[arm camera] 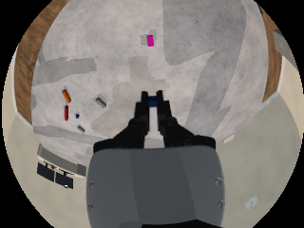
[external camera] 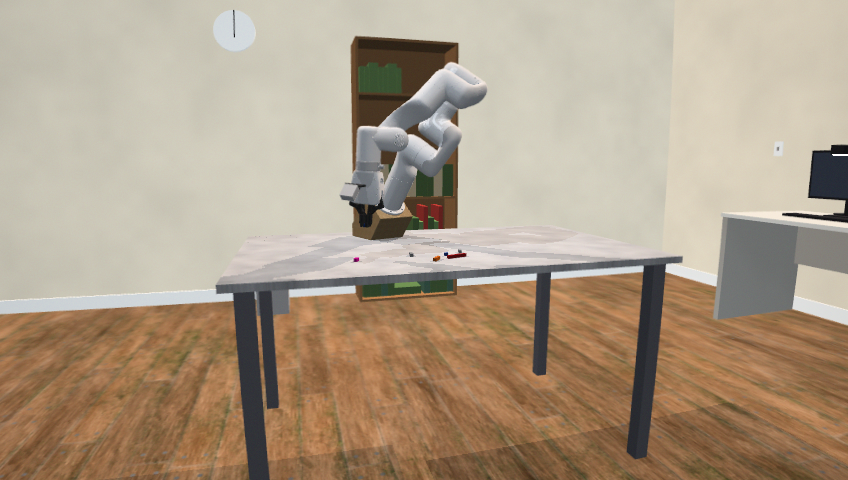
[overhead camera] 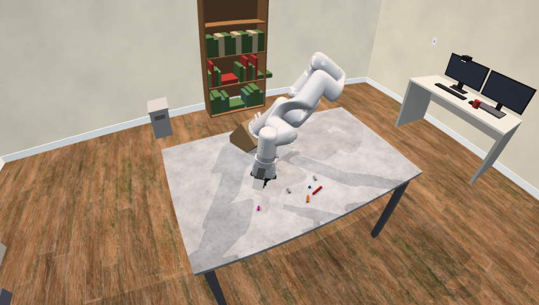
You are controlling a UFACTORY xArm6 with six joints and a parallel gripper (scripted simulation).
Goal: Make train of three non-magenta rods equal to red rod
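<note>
My gripper (arm camera: 152, 99) is shut on a small blue rod (arm camera: 152, 104) and holds it well above the table, as the top and exterior views show (overhead camera: 264, 183) (external camera: 364, 215). Below and ahead of it lies the magenta rod (overhead camera: 259, 208) (arm camera: 151, 40). To the right on the table lie the red rod (overhead camera: 316, 190), an orange rod (overhead camera: 307, 198), a second blue rod (overhead camera: 309, 186) and two grey rods (overhead camera: 288, 190) (overhead camera: 314, 177). These rods lie apart from one another. In the wrist view they sit at the left, with the red rod (arm camera: 66, 112) next to the orange one (arm camera: 66, 95).
The arm's base stands on a brown block (overhead camera: 241, 138) at the table's far edge. The table's front edge (overhead camera: 302, 234) is some way from the rods. A bookshelf (overhead camera: 234, 56) and a desk (overhead camera: 461, 109) stand off the table.
</note>
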